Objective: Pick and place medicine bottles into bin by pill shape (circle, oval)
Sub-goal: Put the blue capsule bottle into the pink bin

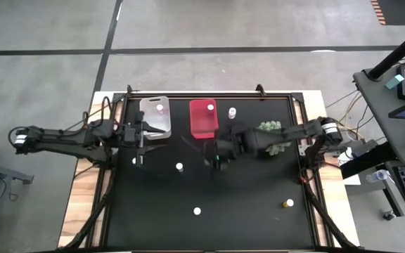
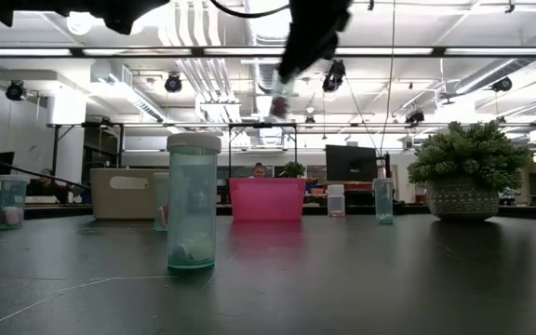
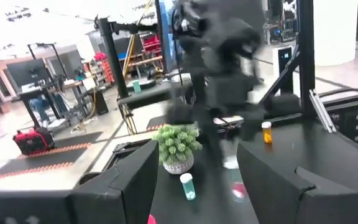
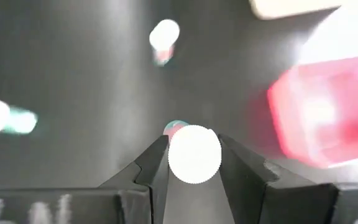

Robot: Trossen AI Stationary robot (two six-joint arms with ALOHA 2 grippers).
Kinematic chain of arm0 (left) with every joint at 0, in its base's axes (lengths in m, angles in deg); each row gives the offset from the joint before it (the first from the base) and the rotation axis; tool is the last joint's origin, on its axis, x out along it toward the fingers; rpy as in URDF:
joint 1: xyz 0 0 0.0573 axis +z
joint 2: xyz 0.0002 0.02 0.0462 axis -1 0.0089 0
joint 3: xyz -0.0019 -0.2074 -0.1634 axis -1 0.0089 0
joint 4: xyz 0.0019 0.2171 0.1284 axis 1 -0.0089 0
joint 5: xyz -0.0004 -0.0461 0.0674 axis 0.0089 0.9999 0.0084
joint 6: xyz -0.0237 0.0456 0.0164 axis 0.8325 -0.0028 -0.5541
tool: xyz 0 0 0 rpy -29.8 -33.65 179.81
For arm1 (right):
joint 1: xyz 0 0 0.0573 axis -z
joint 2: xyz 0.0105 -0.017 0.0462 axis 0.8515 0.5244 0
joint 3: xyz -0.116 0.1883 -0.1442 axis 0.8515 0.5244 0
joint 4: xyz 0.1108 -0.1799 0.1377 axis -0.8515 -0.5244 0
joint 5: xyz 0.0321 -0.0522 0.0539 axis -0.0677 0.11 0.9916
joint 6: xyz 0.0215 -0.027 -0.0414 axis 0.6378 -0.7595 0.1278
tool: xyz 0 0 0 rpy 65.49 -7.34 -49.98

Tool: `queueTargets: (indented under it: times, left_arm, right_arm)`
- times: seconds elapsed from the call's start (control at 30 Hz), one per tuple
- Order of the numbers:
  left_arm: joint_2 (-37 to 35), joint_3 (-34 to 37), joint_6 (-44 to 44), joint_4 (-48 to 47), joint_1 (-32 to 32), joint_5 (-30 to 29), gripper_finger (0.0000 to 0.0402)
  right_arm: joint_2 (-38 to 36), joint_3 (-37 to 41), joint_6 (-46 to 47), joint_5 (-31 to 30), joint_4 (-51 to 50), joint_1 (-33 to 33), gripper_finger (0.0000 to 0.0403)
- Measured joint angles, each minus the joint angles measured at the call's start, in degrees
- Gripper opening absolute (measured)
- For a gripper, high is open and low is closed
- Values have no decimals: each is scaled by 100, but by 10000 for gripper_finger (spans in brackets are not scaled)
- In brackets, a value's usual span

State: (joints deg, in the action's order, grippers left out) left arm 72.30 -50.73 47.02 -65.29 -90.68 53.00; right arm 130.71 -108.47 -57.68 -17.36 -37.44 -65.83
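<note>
My right gripper (image 1: 215,160) hangs over the middle of the black table, shut on a medicine bottle (image 4: 194,154) with a white cap; in the low view this bottle (image 2: 280,98) shows high above the tabletop. The red bin (image 1: 204,118) and the clear bin (image 1: 155,116) stand side by side at the far edge, each with a bottle inside. More bottles stand upright on the table: white-capped ones (image 1: 179,166) (image 1: 197,210) (image 1: 232,111) and an amber one (image 1: 287,204). My left gripper (image 1: 145,135) waits open, held level near the clear bin. My right gripper pinches the bottle's upper end (image 4: 194,163), at the white cap, between its two fingertips (image 4: 157,158). The fingers slant down from the table's right side. The bottle is lifted clear of the table and hangs below the fingers, slightly tilted.
A green spiky plant in a pot (image 1: 273,130) stands at the far right, under my right arm. A teal bottle with white pills (image 2: 194,200) stands close to the low camera. A black frame borders the table (image 1: 209,232). Desks with equipment stand to the right.
</note>
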Motion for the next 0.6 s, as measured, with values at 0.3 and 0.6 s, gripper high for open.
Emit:
queueTargets:
  times: [0.3, 0.6]
  left_arm:
    - [-270, 83, -62, 7, 5, 2, 203]
    - [-218, 85, -171, 46, 4, 4, 203]
  right_arm:
    - [323, -915, -1010, 52, 14, 938, 115]
    - [1528, -2445, -2015, 95, -708, 1743, 115]
